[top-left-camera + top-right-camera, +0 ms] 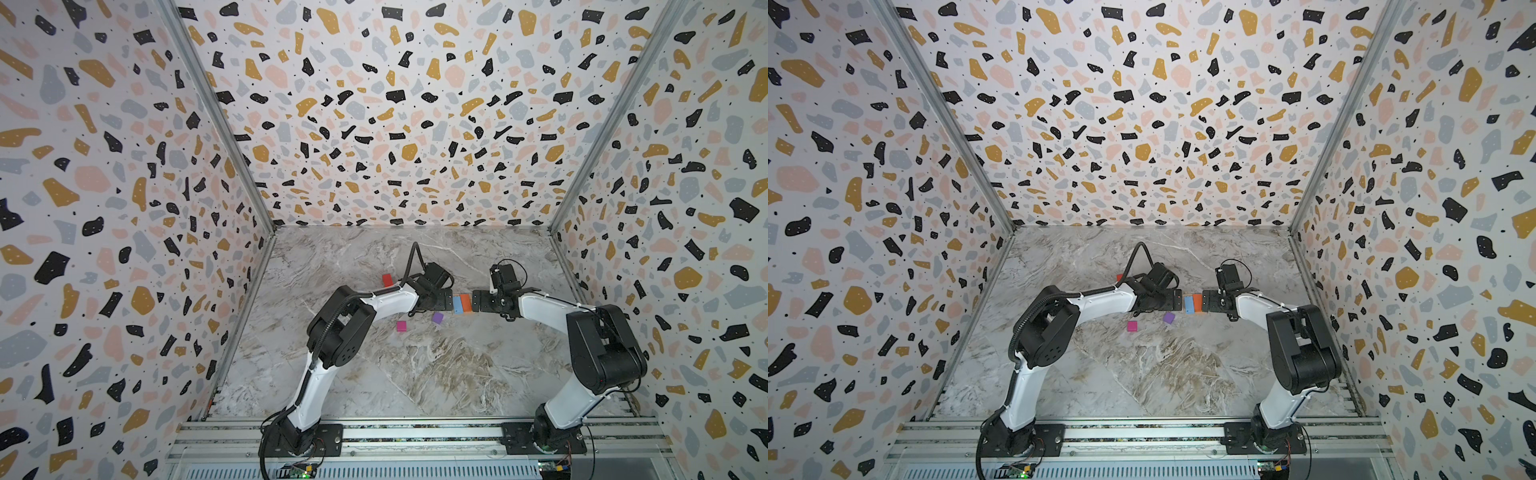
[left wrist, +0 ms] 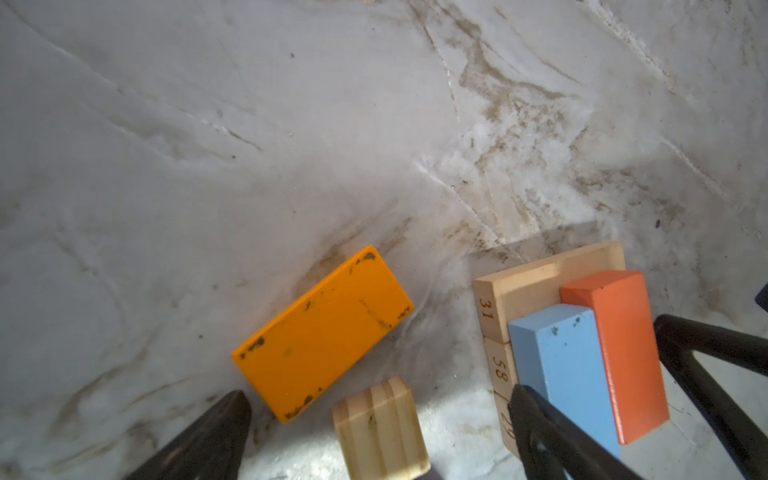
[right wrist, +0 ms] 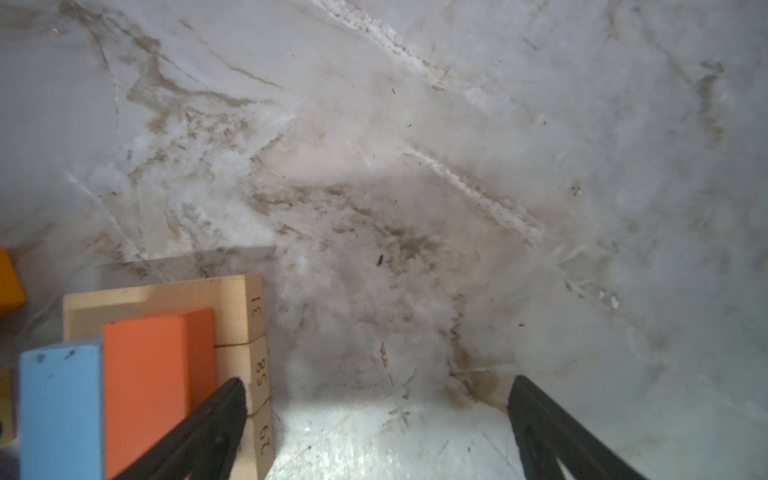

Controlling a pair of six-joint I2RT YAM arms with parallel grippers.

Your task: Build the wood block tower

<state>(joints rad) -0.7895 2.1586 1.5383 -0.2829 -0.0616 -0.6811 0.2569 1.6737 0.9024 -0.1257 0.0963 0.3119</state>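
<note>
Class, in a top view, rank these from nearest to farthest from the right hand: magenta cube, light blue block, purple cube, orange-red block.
1. orange-red block, beside the right hand.
2. light blue block, just left of it.
3. purple cube, loose, front-left.
4. magenta cube, farthest left.

Red block (image 1: 387, 279), far left of tower (image 1: 461, 303), partly hidden behind left arm (image 1: 392, 296). Tan cube (image 2: 380, 428) & yellow block (image 3: 9, 282) hidden under left hand in top views. Tower's tan base hidden in both top views.

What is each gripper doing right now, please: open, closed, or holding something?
Left gripper: open, holding nothing.
Right gripper: open, holding nothing.
</note>
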